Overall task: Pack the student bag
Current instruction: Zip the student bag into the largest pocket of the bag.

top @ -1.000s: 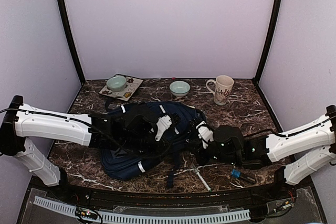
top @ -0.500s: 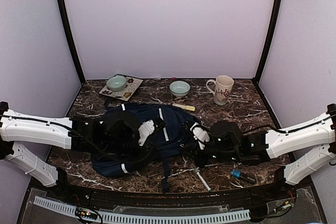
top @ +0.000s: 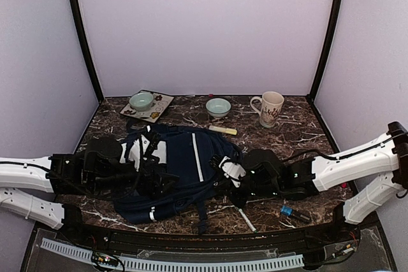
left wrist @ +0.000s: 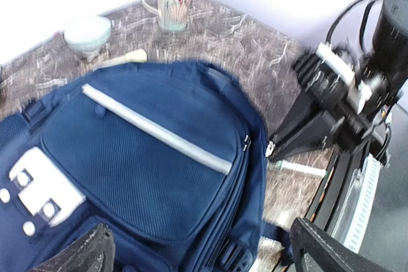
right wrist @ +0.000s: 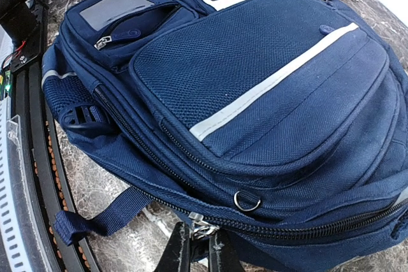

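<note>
Right fingers (right wrist: 177, 254) of mine are pinching shut on the metal zipper pull (right wrist: 199, 226) at the edge of the student bag (top: 185, 157). The bag is lying flat on the bench (top: 299, 138) between my 2 arms, with its front pocket and white stripe facing up. My left fingers (left wrist: 92, 253) are standing wide apart over the end with the white patch, gripping nothing.

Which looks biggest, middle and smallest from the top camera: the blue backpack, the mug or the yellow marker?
1. blue backpack, by far the largest
2. mug
3. yellow marker, long but thin
</note>
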`<state>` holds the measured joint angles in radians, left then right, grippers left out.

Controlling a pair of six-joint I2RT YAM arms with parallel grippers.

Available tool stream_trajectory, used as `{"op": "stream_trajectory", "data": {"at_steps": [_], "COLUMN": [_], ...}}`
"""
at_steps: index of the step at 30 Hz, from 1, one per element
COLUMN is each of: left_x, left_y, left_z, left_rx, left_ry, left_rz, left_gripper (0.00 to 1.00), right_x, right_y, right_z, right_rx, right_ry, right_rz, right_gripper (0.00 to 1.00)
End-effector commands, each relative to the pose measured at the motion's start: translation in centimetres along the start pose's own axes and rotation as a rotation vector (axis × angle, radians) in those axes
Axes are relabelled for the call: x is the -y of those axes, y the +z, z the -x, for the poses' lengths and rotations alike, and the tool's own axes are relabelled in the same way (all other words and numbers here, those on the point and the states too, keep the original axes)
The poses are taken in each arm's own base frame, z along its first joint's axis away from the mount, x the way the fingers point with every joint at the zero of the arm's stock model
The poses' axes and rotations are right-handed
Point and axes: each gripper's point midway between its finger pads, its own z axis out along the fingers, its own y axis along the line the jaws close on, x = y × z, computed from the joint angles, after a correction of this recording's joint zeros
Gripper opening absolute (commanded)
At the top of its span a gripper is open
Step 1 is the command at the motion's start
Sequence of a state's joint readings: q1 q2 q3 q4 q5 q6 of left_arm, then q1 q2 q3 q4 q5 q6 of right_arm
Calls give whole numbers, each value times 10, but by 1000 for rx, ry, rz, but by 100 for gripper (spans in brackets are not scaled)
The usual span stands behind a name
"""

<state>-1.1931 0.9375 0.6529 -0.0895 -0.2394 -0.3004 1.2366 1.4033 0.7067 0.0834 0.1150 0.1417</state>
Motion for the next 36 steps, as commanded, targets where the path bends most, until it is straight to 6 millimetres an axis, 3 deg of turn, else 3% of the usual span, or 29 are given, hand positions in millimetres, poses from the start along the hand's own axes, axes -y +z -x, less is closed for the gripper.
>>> {"op": "stream_trajectory", "data": {"at_steps": [1,8,14,24,29,32,36], "left_x": [6,21,45,62,51,44,35], "left_y": [-11,-5,26,71,93,98,99], "left_z": [14,2,-19,-34,-42,-41,-40], "left_rx": [102,33,-99,-157,-220,-224,-223], "left_ry": [-71,29,97,89,91,80,63], "left_rz": [-61,-135,-210,-248,-147,-98,-40], "left_gripper": [98,95,86,83,76,63,33], "right_x": [-3,-5,-7,-17,-22,-23,-20], "right_y": [-5,-1,-2,-9,-13,-17,-22], "right_z": [55,62,67,74,80,84,85], "right_rx": [155,167,177,189,202,215,225], "right_ry": [-10,14,15,22,5,-1,1], "right_rz": [-8,-7,-8,17,29,33,21], "right_gripper": [0,0,0,0,0,0,0]}}
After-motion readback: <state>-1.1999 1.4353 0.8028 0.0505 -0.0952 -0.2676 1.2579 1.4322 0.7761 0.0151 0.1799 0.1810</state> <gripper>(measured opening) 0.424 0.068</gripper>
